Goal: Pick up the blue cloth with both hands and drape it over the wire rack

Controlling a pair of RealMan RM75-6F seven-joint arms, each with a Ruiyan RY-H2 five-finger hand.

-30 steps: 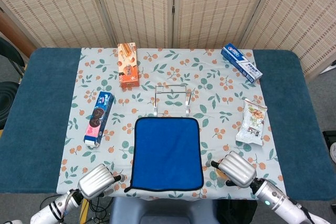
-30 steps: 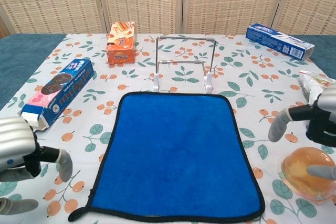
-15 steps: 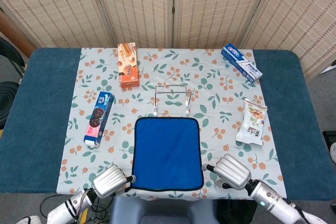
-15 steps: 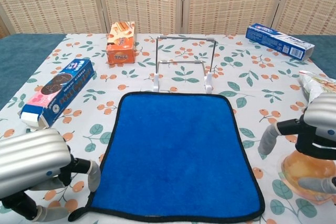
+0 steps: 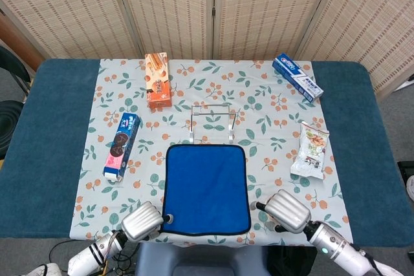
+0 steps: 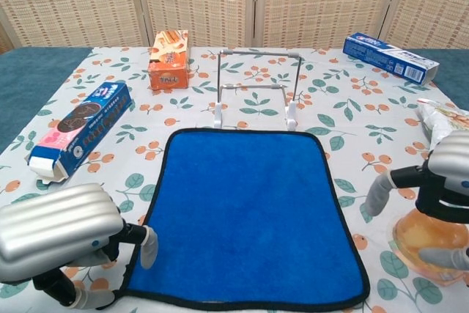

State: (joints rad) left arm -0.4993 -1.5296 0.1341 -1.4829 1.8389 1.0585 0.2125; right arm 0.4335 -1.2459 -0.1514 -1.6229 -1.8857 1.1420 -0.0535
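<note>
Both hands, left hand (image 6: pixel 62 243) and right hand (image 6: pixel 451 188), hover open beside the flat blue cloth (image 6: pixel 245 214).

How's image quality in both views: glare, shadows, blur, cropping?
Head view: even, soft light, sharp throughout, faint shadow under the rack. Chest view: bright streaks of glare on the left hand, which sits close and large at the frame edge; right hand is cut off at the right edge; cloth is sharp, no blur.

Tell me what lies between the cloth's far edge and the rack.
Nothing but a narrow strip of floral tablecloth. In the chest view the rack's white feet stand just beyond the cloth's far edge, apart from it; the head view agrees.
</note>
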